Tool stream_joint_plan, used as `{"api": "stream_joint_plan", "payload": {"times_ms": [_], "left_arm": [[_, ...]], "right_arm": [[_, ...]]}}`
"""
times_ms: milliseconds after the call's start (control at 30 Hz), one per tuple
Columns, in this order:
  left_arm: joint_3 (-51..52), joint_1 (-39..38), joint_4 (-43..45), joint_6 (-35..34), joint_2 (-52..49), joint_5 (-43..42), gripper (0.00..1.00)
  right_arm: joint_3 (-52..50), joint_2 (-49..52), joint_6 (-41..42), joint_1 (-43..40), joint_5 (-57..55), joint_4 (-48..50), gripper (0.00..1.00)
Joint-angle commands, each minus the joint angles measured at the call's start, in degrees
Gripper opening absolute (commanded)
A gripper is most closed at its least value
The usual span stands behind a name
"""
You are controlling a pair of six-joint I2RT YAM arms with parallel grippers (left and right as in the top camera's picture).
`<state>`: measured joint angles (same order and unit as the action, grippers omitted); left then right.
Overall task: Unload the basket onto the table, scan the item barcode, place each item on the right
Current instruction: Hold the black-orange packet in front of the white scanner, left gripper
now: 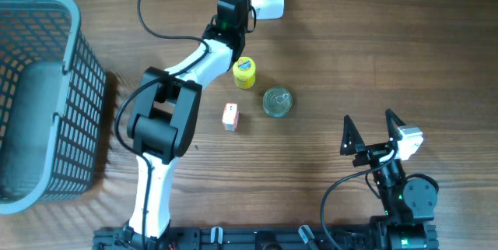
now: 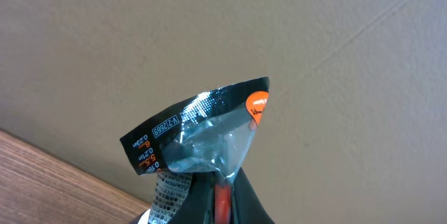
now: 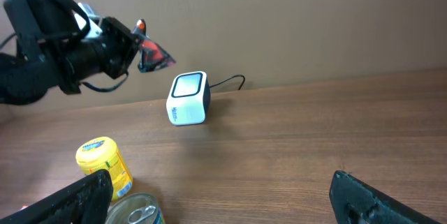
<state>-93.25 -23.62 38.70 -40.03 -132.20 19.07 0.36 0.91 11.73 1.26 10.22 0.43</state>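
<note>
A: Status of the left gripper [image 2: 223,199]?
B: Jaws clamped shut on the black foil packet [image 2: 202,130], pinching its lower end. It's at the far side of the table [image 1: 350,55]. The packet is in the air near the white scanner [image 3: 188,98], up and to its left in the right wrist view, not touching it.
A: And the right gripper [image 1: 368,117]?
B: Jaws spread wide with nothing in them. It's at the near edge of the table, well apart from everything.
A: Rest of the table?
B: Mid-table there's a yellow jar [image 1: 244,72], tin can [image 1: 277,101] and small box [image 1: 230,116], clustered beside the left arm [image 1: 167,114]. A grey basket [image 1: 47,102] sits at the left edge.
</note>
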Motion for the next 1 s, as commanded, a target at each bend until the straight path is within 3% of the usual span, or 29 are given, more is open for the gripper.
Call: {"api": "stream_joint_plan", "payload": {"times_ms": [0, 267, 967], "left_arm": [[-3.9, 0.2, 0.7, 1.0, -4.4, 1.1, 0.04], [-15.5, -0.1, -2.3, 1.0, -12.3, 1.1, 0.04], [-16.0, -0.2, -2.5, 0.5, -15.7, 1.1, 0.04]], "right_arm": [[-0.1, -0.1, 0.4, 0.0, -0.3, 0.2, 1.0], [-0.1, -0.1, 0.4, 0.0, -0.4, 0.2, 1.0], [-0.1, -0.1, 0.4, 0.0, -0.4, 0.2, 1.0]]}}
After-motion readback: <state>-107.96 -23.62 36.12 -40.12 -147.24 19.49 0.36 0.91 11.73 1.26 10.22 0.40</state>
